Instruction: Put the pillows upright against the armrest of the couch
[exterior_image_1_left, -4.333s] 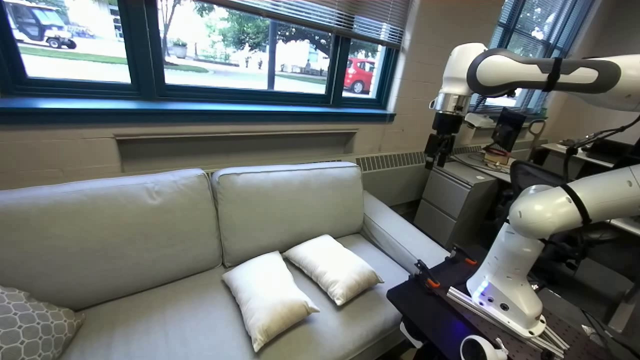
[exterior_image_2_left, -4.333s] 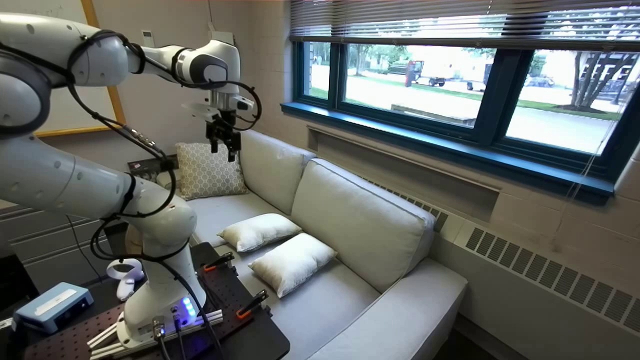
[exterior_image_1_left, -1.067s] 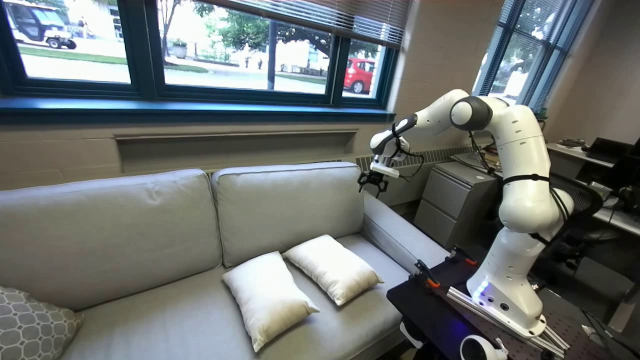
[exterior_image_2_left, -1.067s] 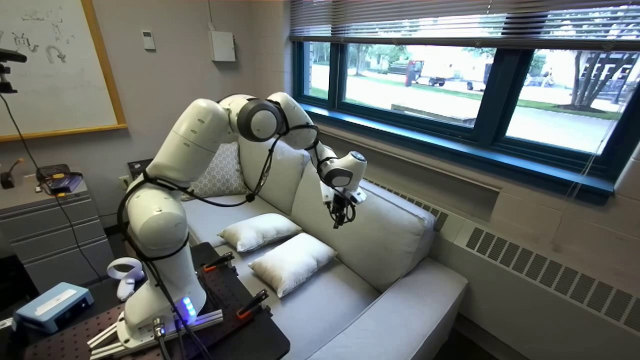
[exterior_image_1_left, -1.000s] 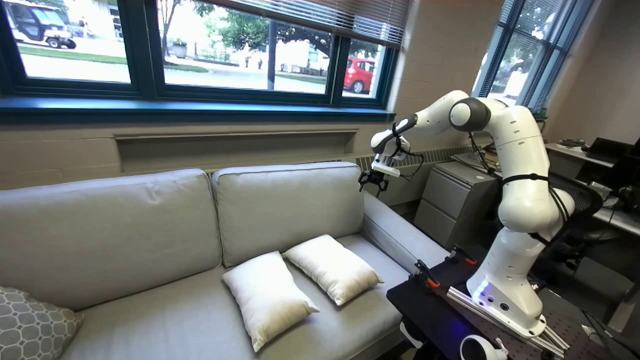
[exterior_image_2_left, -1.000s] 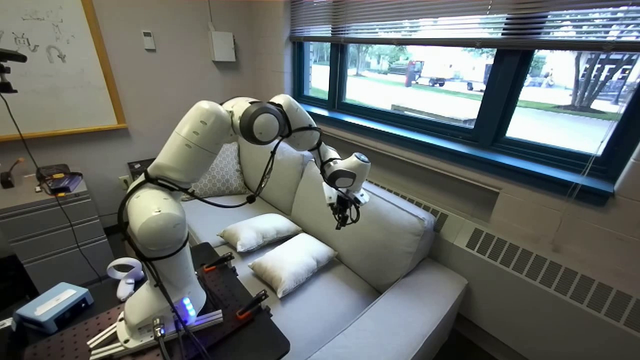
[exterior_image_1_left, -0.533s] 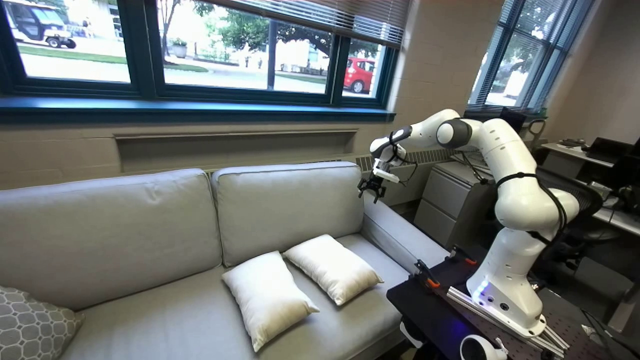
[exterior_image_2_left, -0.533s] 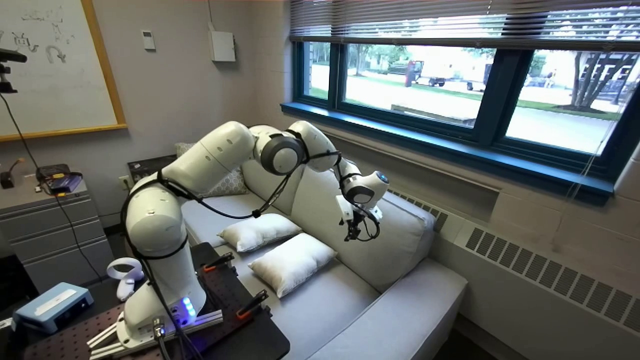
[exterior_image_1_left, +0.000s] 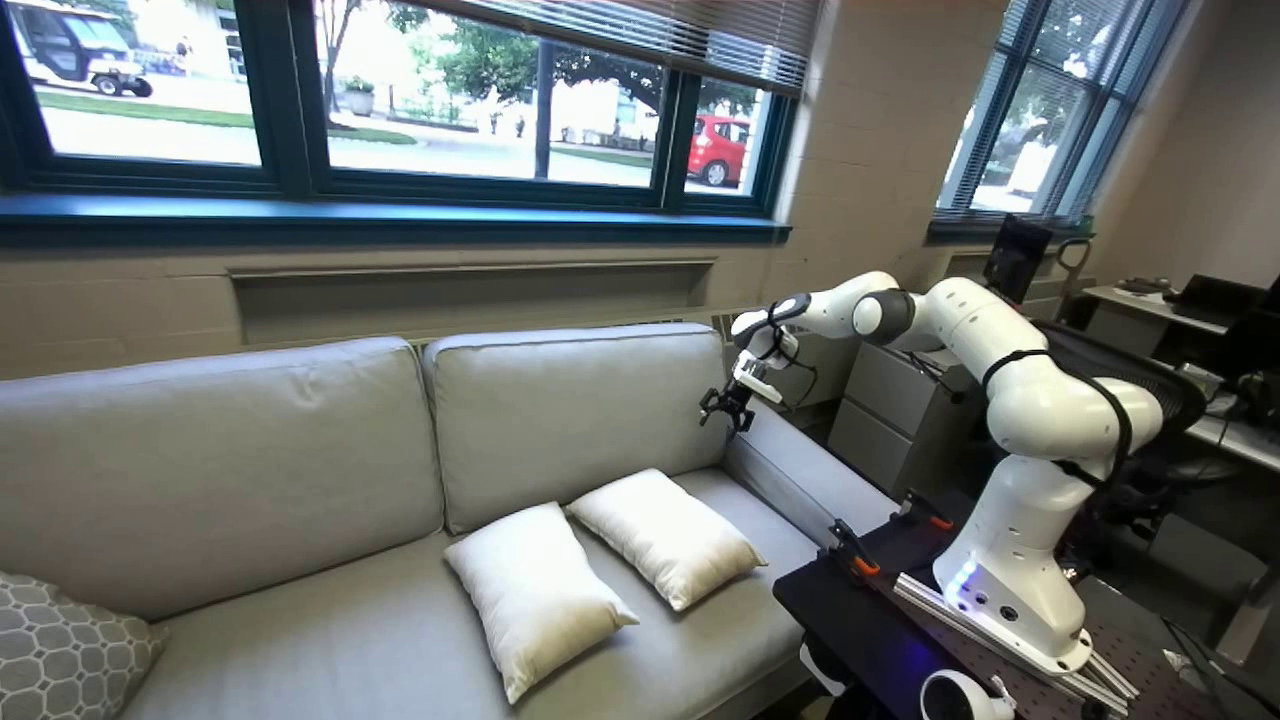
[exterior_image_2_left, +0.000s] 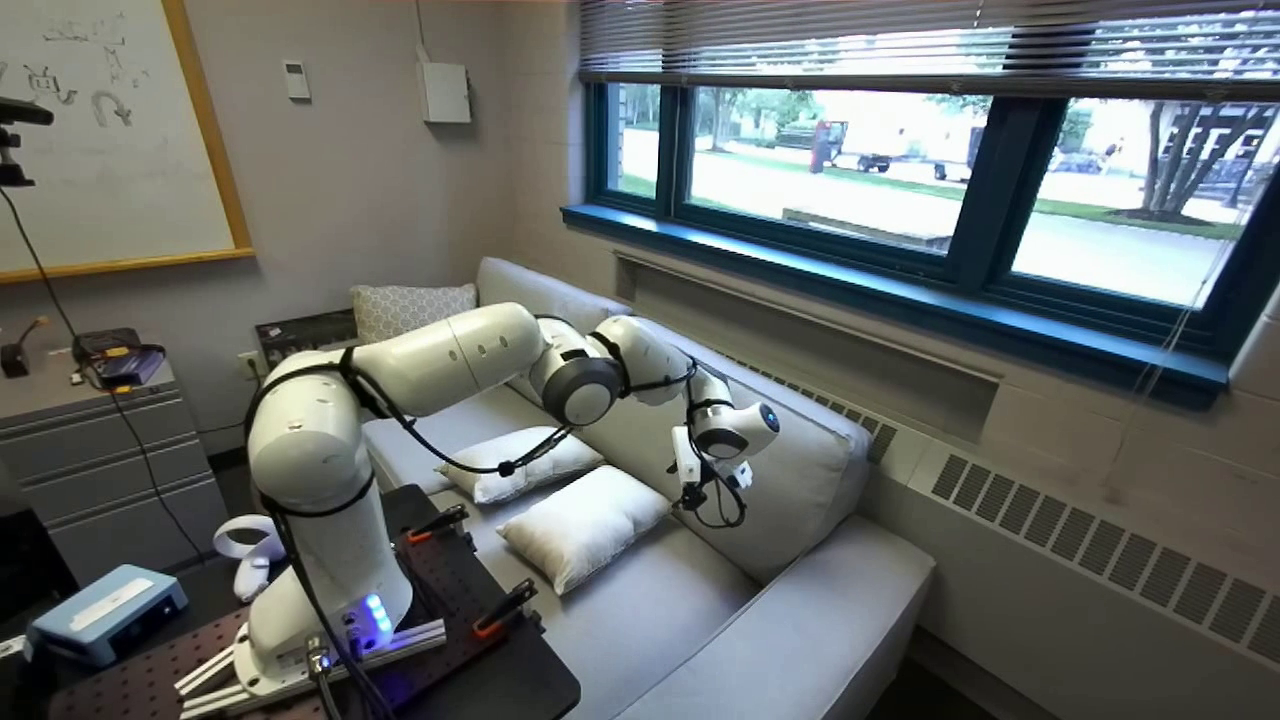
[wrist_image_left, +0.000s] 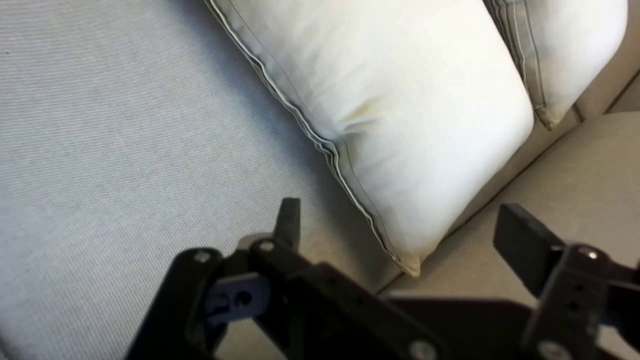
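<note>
Two cream-white pillows lie flat, side by side, on the seat of the couch. The pillow closer to the armrest is the near pillow; the far pillow rests just past it. Bare seat separates the near pillow from the armrest. My gripper hangs above the seat by the back cushion and the armrest, its jaws spread wide and holding nothing. In the wrist view a corner of the near pillow points between the fingers, apart from both. The far pillow shows behind it.
The back cushion rises close beside the gripper. A grey patterned pillow sits at the couch's opposite end. The robot's black table, with orange-tipped clamps, stands along the couch's front.
The arm has stretched out and come down, bringing the gripper from above the back cushion's top to lower in front of it. The jaws have stayed open. Both pillows lie where they were.
</note>
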